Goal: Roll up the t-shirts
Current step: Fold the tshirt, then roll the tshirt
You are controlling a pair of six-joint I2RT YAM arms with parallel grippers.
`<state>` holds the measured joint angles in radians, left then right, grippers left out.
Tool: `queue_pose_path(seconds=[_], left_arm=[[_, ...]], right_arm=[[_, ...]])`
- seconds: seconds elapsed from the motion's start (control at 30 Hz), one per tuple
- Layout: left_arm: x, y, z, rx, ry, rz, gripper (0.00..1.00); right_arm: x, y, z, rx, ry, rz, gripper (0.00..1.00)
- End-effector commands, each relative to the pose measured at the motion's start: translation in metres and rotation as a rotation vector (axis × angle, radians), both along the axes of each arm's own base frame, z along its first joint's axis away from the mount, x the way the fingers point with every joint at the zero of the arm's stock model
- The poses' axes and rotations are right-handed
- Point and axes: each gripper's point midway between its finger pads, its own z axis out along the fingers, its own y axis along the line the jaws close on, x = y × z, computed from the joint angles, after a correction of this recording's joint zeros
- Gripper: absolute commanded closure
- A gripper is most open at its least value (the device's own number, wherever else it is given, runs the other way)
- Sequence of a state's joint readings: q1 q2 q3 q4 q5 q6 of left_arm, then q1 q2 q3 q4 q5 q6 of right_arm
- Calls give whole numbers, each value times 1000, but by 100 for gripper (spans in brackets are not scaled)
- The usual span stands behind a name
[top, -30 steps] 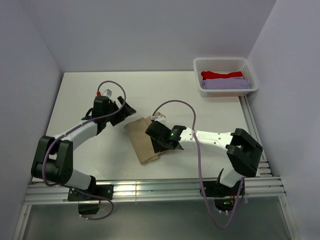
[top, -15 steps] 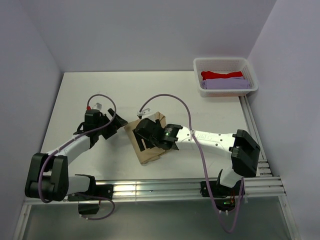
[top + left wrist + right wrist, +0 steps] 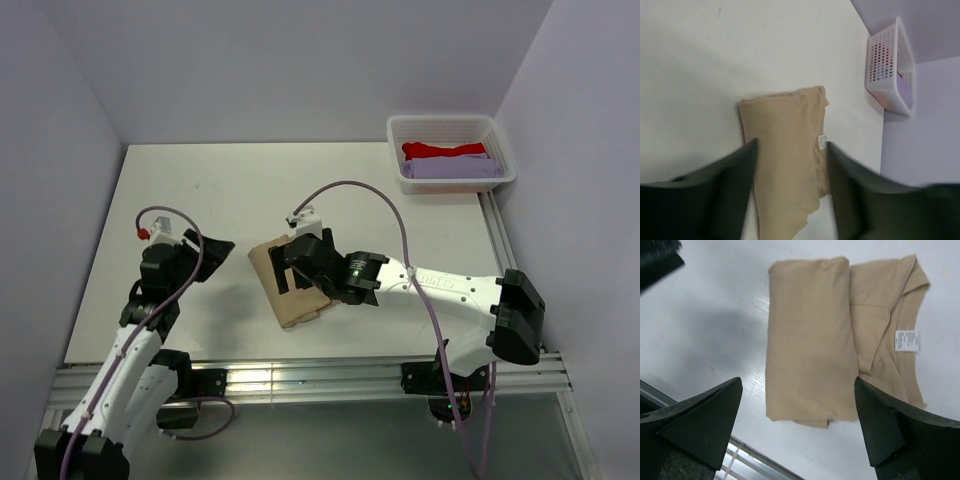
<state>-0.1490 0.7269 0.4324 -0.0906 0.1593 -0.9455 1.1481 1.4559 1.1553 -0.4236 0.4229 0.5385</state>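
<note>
The tan t-shirt (image 3: 275, 292) lies folded on the white table (image 3: 250, 180) near its front edge, neck label (image 3: 906, 340) showing. The right gripper (image 3: 798, 385) hangs over it, spread wide and empty. The left gripper (image 3: 791, 145) sits apart to the left, seemingly parted too. The red t-shirt (image 3: 440, 150) and lavender t-shirt (image 3: 452, 169) lie in the basket (image 3: 450, 122).
</note>
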Motion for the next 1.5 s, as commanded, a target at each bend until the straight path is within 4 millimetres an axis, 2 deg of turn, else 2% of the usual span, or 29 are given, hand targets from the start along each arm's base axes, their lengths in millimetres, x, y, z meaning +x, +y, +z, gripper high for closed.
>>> queue_pose_path(seconds=[0.0, 0.07, 0.1, 0.17, 0.2, 0.23, 0.3, 0.33, 0.4, 0.43, 0.5, 0.53, 0.73, 1.0, 1.33, 1.47], left_arm=[[-11, 16, -16, -41, 38, 122, 51], [-13, 33, -17, -28, 32, 220, 58], [-15, 36, -18, -19, 26, 233, 57], [-18, 33, -21, 0, 22, 195, 37], [-15, 30, -16, -9, -13, 181, 29], [-16, 24, -24, -15, -4, 146, 18], [-16, 11, -25, -36, -15, 69, 11], [-12, 7, -31, -38, -6, 51, 5], [-8, 3, -36, -22, 3, 22, 2], [-5, -2, -40, -22, 19, -5, 1], [-2, -11, -40, -31, 12, -63, 1], [-3, -16, -45, -42, 30, -94, 1], [8, -19, -57, -30, 65, -104, 1], [24, -30, -83, -53, 131, -153, 3], [52, -43, -87, -64, 138, -216, 11], [60, -47, -90, -76, 146, -225, 17]], right_arm=[[9, 2, 20, 64, -90, -26, 0], [8, 6, 22, 94, -99, -12, 0], [6, 12, 21, 119, -104, 28, 0], [3, 17, 22, 137, -130, 66, 0], [3, 19, 21, 140, -148, 66, 0], [4, 18, 20, 133, -155, 57, 0], [3, 23, 18, 102, -138, 71, 0], [4, 26, 8, 65, -117, 72, 0], [4, 29, 6, 0, -94, 93, 2], [4, 33, -8, -49, -76, 102, 5], [5, 37, -12, -90, -67, 108, 6], [3, 41, -22, -117, -56, 120, 6], [-1, 54, -46, -176, -28, 155, 6], [-3, 63, -59, -190, -36, 164, 6], [7, 73, -78, -280, -86, 125, 7], [10, 74, -86, -295, -88, 109, 8]])
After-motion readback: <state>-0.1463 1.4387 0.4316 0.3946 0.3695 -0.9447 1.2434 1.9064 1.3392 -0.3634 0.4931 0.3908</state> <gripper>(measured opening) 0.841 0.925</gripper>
